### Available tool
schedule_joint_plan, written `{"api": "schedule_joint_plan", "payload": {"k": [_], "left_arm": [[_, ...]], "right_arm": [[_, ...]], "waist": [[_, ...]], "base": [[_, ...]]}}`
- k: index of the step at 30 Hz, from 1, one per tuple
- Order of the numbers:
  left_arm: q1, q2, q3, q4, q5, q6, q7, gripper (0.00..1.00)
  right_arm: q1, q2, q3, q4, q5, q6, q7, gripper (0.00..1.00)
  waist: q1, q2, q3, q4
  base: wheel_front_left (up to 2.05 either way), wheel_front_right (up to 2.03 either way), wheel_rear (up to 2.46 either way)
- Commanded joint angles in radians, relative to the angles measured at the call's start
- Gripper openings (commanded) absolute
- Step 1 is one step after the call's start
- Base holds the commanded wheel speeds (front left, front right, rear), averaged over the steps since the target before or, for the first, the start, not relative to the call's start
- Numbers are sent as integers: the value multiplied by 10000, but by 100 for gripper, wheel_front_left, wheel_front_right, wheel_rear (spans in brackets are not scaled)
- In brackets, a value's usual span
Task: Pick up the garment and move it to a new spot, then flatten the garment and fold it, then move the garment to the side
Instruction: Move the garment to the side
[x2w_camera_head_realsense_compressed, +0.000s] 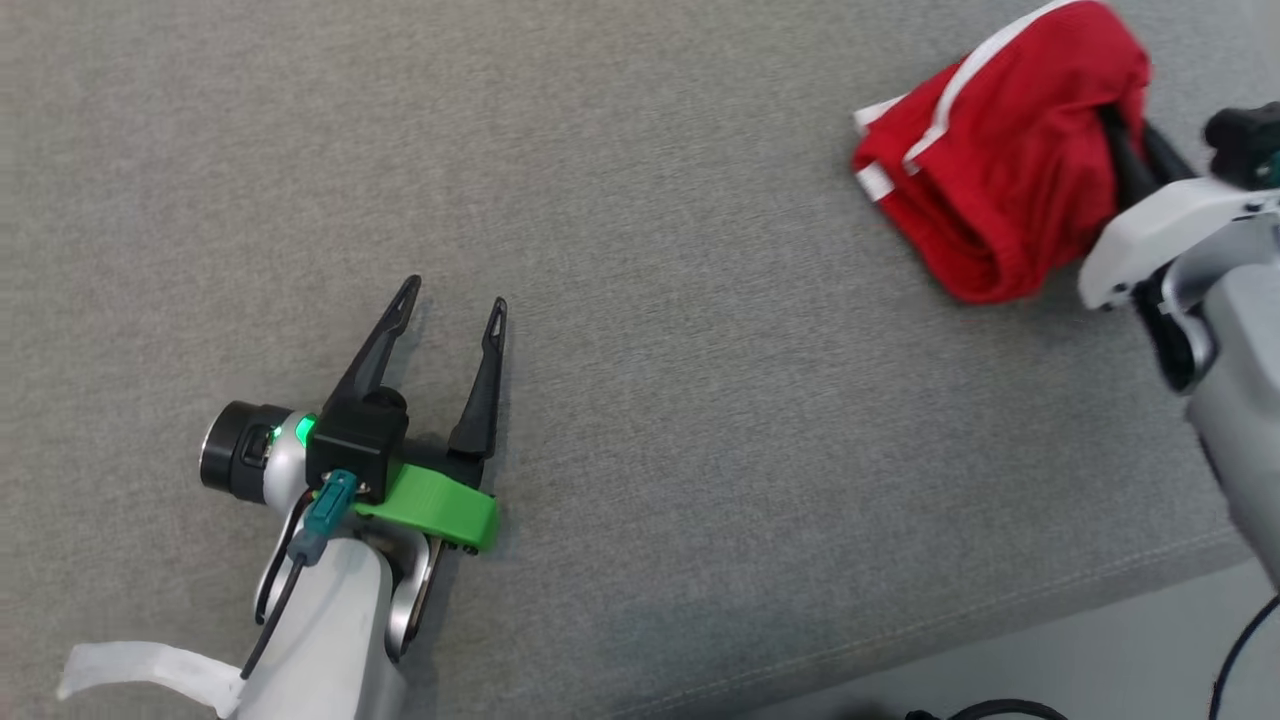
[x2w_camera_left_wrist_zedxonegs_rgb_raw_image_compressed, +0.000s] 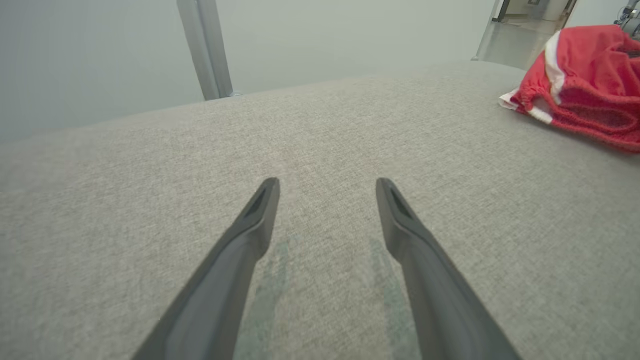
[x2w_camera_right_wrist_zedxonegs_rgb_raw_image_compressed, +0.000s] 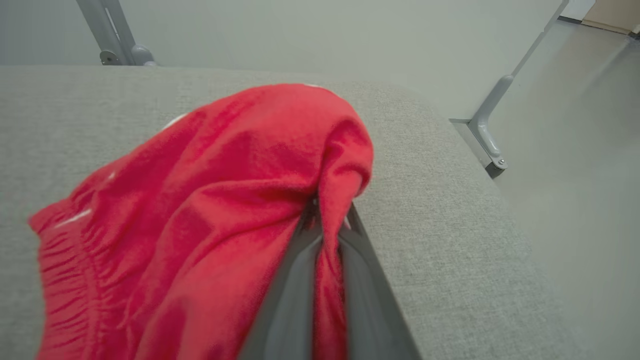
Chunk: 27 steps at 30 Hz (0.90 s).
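While the right gripper (x2w_camera_head_realsense_compressed: 1138, 158) clamps a fold of the red garment (x2w_camera_head_realsense_compressed: 1000, 160), bunched by the right edge of the worktop (x2w_camera_head_realsense_compressed: 700, 400), the left gripper (x2w_camera_head_realsense_compressed: 453, 297) hangs with fingers apart nearer the front edge, well apart from it.

Head view steeply down, wrist views low, close, all sharing garment (x2w_camera_head_realsense_compressed: 1000, 170)

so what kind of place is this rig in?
Probably a lab or test room, not a home: grey fabric-covered worktable, metal frame strut, bare pale floor and wall.
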Motion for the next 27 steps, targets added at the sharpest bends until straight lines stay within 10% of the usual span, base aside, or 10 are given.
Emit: {"api": "schedule_joint_plan", "payload": {"k": [1, 14, 15, 16, 17, 27], "left_arm": [[-175, 63, 42, -93, 70, 59, 3, 100], [25, 154, 270, -526, 185, 177, 11, 100], [24, 174, 289, -512, 197, 189, 11, 100], [25, 194, 314, -497, 199, 202, 11, 100], [27, 201, 326, -474, 200, 205, 11, 100], [283, 60, 435, -205, -54, 309, 9, 100]], "right_arm": [[-205, -251, -158, 144, -128, -13, 0, 0], [-878, -1807, -3401, 1876, -2269, -14, 0, 0], [-859, -1831, -3689, 1783, -2455, -14, 0, 14], [-809, -1846, -4029, 1672, -2677, -14, 0, 86], [-714, -1838, -4319, 1625, -2933, -14, 0, 100], [95, -820, -5823, 60, -4539, -13, 0, 100]], "waist": [[-1, -1, 823, 927], [-1, -1, 1201, 1438], [-1, -1, 1196, 1428], [-1, -1, 1180, 1408], [-1, -1, 1149, 1389], [-1, -1, 257, 1343]], "base": [[0, 0, 0], [0, 0, 0], [0, 0, 0], [0, 0, 0], [0, 0, 0], [0, 0, 0]]}}
